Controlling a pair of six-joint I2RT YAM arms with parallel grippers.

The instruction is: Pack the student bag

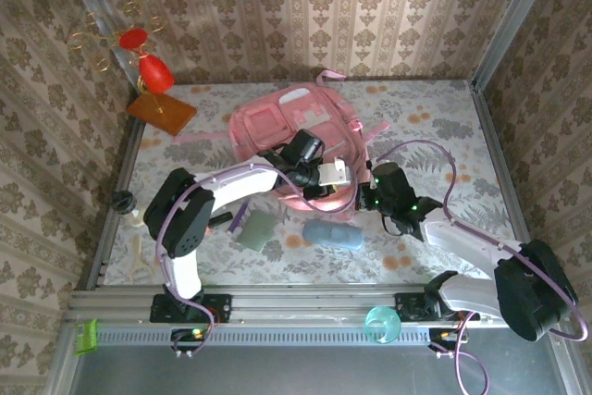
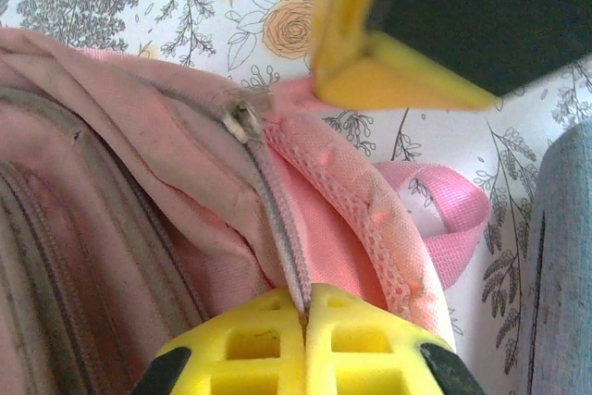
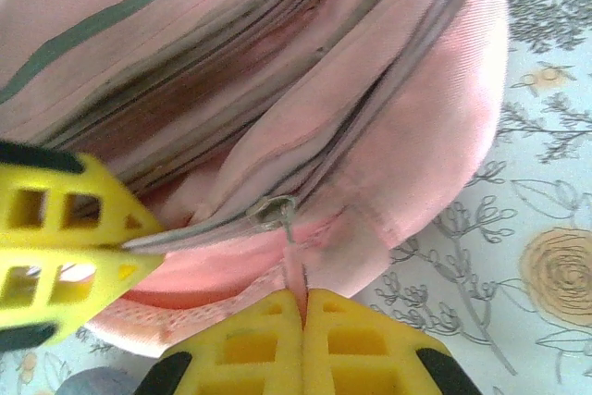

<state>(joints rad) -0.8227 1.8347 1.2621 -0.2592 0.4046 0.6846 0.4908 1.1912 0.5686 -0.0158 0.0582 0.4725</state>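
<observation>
Two grippers sit just beyond the blue-grey pouch (image 1: 333,233), each clamped tight on the near edge of the student bag (image 1: 268,127), the left gripper (image 2: 305,310) nipping its zipper seam (image 2: 277,219) and the right gripper (image 3: 303,301) the pink fabric under the zipper slider (image 3: 273,212), while the bag lies flat mid-table (image 1: 444,136).

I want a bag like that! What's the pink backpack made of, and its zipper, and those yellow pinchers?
The student bag looks like soft, matte woven cloth: it creases and folds. Its zipper slider looks like dull grey metal, though painted plastic is possible. Fingers of the right gripper look like hard yellow plastic, moulded with square holes.
</observation>
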